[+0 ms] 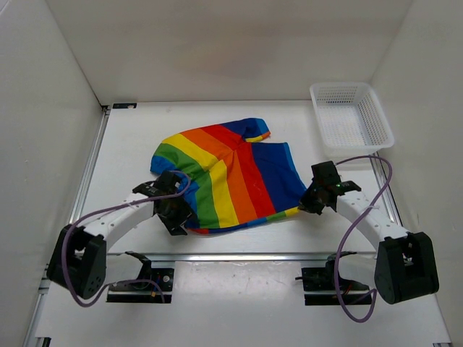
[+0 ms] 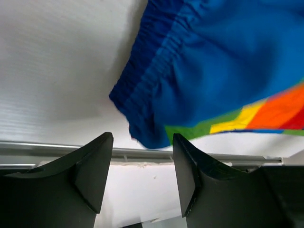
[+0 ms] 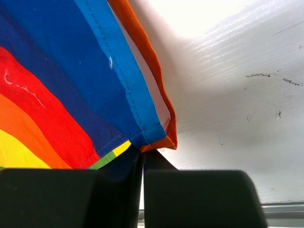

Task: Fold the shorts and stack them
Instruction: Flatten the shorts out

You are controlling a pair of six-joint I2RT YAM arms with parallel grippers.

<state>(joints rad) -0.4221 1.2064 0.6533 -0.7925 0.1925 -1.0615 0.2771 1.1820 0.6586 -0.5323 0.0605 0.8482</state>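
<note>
Nearest the lens, two black arm bases, left [image 1: 76, 260] and right [image 1: 405, 267], bolted at the near edge. One looping purple cable [image 1: 108, 212] apiece.

Hands counted: two.
- Left hand [image 2: 142, 140]: two dark fingers [image 2: 92, 171] standing apart at a middling width. Gap open onto the white surface [image 1: 130, 144] and a metal rail [image 2: 47, 147]. Tips just beside the gathered dark blue waistband corner; contact with the cloth not discernible.
- Right hand [image 3: 142, 159]: fingers pressed together, clamped on the hem corner where the light blue and orange edges meet.

Shorts counted: one pair. Soft cloth rainbow-striped shorts [image 1: 231, 177] lying mid-surface between the two hands, spread mostly flat, rumpled along the far edge. Stripe colours counted: six, namely green, yellow, orange, red, dark blue and light blue. Near left edge by the left hand, near right corner in the right hand.

Baskets counted: one. White plastic mesh basket [image 1: 351, 119] at the far right corner of the surface, upright, well apart from the shorts.
</note>
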